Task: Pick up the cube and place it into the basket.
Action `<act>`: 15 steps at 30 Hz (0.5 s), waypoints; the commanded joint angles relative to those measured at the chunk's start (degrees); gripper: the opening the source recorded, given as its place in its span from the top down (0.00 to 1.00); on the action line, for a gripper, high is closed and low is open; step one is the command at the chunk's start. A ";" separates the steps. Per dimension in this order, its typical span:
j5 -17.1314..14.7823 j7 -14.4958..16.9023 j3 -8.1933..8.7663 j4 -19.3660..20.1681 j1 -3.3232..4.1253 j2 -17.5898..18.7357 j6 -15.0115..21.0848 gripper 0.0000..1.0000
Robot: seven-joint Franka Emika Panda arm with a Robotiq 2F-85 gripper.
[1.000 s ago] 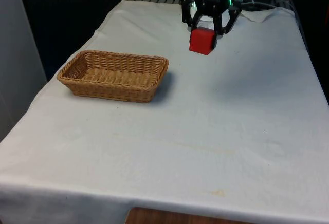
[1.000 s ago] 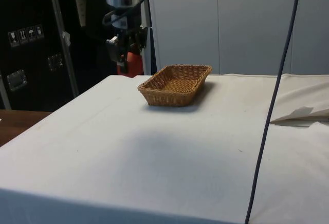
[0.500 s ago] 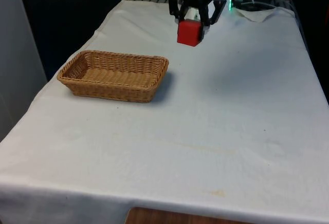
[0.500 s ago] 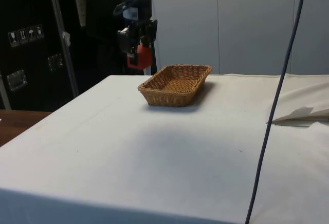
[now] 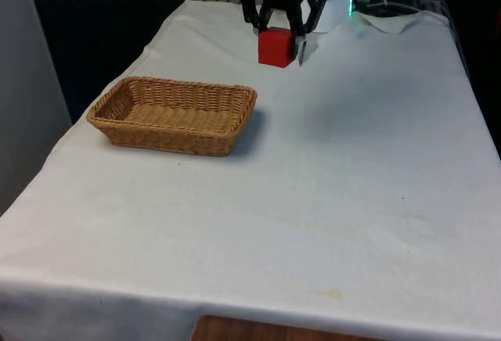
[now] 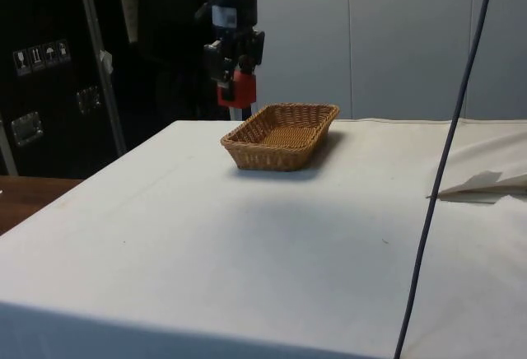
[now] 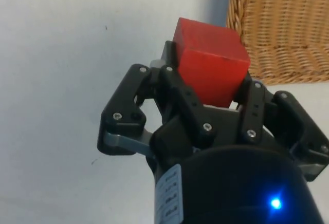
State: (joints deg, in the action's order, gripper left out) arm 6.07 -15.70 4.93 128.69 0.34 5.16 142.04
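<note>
One cube [image 5: 275, 47] in gripper [image 5: 279, 41], above table [image 5: 352, 177]

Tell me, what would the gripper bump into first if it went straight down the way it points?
Probably the white tablecloth. The gripper, shut on the red cube, points down beside the wicker basket, not yet above it, though depth is hard to judge.

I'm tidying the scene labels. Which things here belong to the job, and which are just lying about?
Job:
- red cube, held by the gripper
- wicker basket, empty

Lying about:
- white cloth over the table
- dark cable hanging in the side view
</note>
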 commanded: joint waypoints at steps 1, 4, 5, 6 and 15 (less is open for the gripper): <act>-1.55 1.49 -0.11 0.74 -0.23 -0.46 0.86 1.00; -2.46 2.86 0.29 1.03 -0.34 -0.57 0.86 1.00; -2.92 3.55 0.52 1.15 -0.34 -0.63 0.86 1.00; -3.27 4.13 0.74 1.26 -0.34 -0.69 0.80 1.00; -6.59 10.20 3.04 2.41 -0.46 -1.15 0.69 1.00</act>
State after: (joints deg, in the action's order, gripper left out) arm 0.69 -6.76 8.02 130.41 0.17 4.53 142.09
